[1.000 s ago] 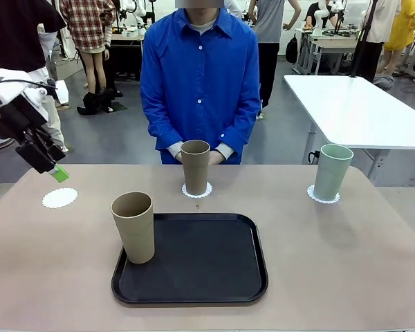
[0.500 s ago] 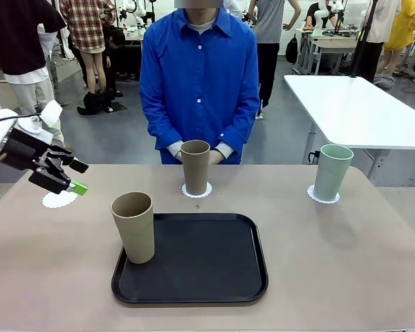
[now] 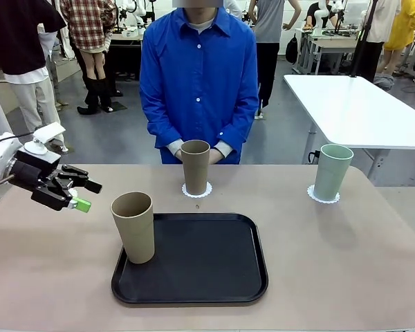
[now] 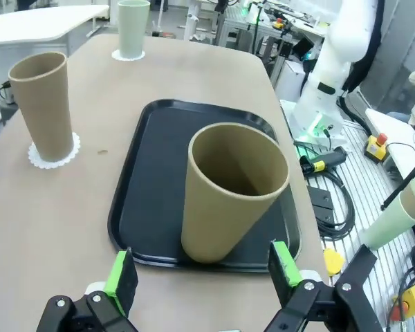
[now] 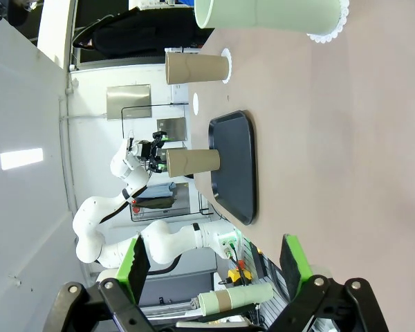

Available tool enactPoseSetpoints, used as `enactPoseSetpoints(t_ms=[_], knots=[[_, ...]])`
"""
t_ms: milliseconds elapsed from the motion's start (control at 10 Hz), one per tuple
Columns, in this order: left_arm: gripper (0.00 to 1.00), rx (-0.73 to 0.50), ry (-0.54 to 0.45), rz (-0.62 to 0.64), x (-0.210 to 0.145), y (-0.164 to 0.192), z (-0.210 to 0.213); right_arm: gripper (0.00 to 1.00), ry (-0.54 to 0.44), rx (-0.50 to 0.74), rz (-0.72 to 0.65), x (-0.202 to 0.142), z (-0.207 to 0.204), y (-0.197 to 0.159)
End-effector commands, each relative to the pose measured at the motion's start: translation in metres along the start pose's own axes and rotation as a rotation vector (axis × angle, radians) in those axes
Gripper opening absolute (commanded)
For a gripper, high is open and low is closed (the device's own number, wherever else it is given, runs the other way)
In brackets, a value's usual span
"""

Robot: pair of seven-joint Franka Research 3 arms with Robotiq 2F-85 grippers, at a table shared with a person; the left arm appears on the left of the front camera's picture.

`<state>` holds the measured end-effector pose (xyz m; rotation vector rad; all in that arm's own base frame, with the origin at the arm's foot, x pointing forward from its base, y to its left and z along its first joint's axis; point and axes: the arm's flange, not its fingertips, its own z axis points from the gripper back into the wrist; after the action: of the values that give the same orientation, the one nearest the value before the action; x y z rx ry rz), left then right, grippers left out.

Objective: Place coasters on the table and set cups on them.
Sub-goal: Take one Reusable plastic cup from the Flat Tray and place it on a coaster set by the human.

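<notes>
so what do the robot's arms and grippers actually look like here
The left arm is glossy white with a thin black cable arching over its wrist. The left gripper is black, with angular linkage fingers tipped by bright green pads. The right gripper matches: black fingers with visible bolts, and green pads.

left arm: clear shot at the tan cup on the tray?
Probably yes. The left gripper is open, level with the tan cup on the tray, with bare table between them.

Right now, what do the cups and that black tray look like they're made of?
The cups, like the tan one on the tray, look like matte plastic or fibre composite: dull, no glare. The black tray seems plastic, with a soft sheen along its raised rim. Neither is certain from looks.
</notes>
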<state>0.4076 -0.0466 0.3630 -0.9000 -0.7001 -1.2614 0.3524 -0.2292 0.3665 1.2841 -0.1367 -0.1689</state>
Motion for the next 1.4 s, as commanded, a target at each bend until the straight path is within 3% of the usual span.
enactPoseSetpoints(t_ms=[0, 100, 200, 600, 700, 800, 1000, 1300], knots=[[1.0, 0.037, -0.014, -0.082, -0.002, 0.004, -0.003, 1.0, 0.003, 0.008, 0.001, -0.001, 0.0, 0.001], [1.0, 0.029, -0.018, -0.133, -0.003, -0.001, -0.003, 1.0, 0.003, 0.008, 0.001, -0.001, 0.0, 0.001], [1.0, -0.002, 0.008, -0.017, -0.003, 0.003, -0.002, 1.0, 0.003, 0.008, 0.001, -0.001, 0.0, 0.001], [1.0, 0.003, 0.018, -0.041, -0.005, 0.003, -0.002, 1.0, 0.003, 0.008, 0.001, -0.001, 0.0, 0.001], [1.0, -0.08, -0.094, -0.065, -0.004, 0.005, 0.001, 1.0, 0.003, 0.008, 0.001, -0.001, 0.0, 0.001], [1.0, -0.085, -0.208, -0.129, -0.012, 0.009, 0.001, 1.0, 0.003, 0.008, 0.001, -0.001, 0.0, 0.001], [1.0, -0.083, -0.286, -0.102, -0.026, 0.016, -0.007, 1.0, 0.003, 0.008, 0.001, -0.001, 0.0, 0.001], [1.0, -0.055, -0.326, -0.135, -0.042, 0.019, -0.027, 1.0, 0.003, 0.008, 0.001, -0.001, 0.0, 0.001]])
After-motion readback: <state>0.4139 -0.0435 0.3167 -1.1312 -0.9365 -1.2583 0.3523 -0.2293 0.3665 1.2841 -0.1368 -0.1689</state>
